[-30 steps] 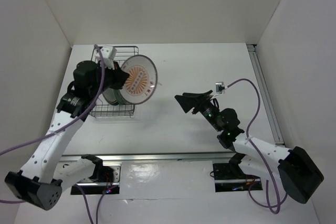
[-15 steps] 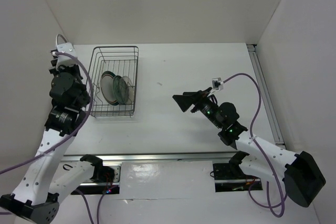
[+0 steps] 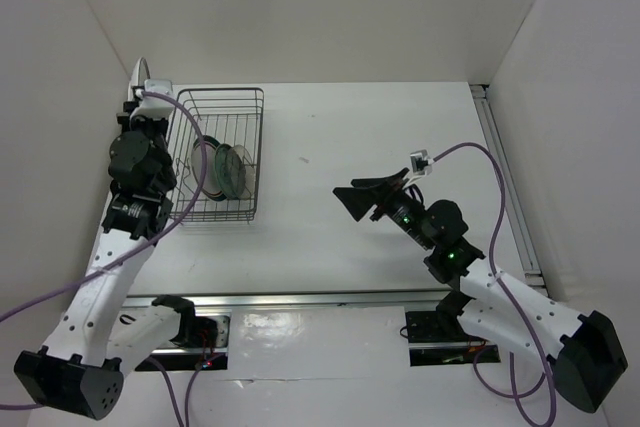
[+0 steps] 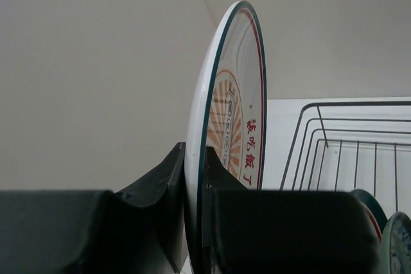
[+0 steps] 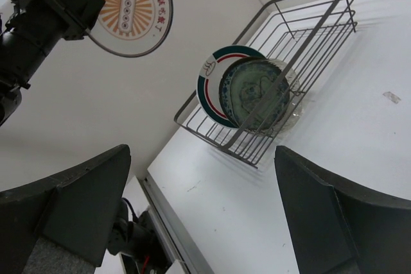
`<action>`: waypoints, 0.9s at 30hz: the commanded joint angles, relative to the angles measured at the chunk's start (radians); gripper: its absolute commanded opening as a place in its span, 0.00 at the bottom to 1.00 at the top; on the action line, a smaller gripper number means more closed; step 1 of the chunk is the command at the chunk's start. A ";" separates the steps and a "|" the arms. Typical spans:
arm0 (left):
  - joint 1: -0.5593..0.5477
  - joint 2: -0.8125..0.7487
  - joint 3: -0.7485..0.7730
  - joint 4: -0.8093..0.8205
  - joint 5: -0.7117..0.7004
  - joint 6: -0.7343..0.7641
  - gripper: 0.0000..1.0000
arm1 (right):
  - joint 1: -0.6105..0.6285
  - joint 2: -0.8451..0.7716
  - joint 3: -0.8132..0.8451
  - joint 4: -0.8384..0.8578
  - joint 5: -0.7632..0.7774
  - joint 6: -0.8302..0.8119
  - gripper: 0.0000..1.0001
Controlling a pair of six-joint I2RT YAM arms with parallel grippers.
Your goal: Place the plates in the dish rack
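Probably stiff, slick and breakable, the large round plate with orange sunburst centre [image 4: 234, 120] sits upright mid-frame, its lower rim pinched tight by the left end effector [image 4: 194, 158], a sensible hold.

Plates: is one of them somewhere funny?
Yes. The sunburst plate is not in the rack: the left gripper pinches its rim and holds it upright in the air, outside it. The other plates stand inside.

the left fingers [image 4: 157, 187] have swung the sunburst plate [image 4: 236, 126] from above the dish rack [image 3: 222, 90] to its left.
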 commanded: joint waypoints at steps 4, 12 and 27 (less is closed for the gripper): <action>0.032 0.065 0.079 0.066 0.173 -0.121 0.00 | 0.008 -0.031 0.010 -0.055 -0.012 -0.040 1.00; 0.138 0.090 -0.009 0.028 0.282 -0.367 0.00 | 0.008 -0.050 0.010 -0.075 -0.031 -0.049 1.00; 0.166 0.091 -0.161 0.094 0.241 -0.376 0.00 | 0.008 -0.070 -0.008 -0.095 -0.041 -0.067 1.00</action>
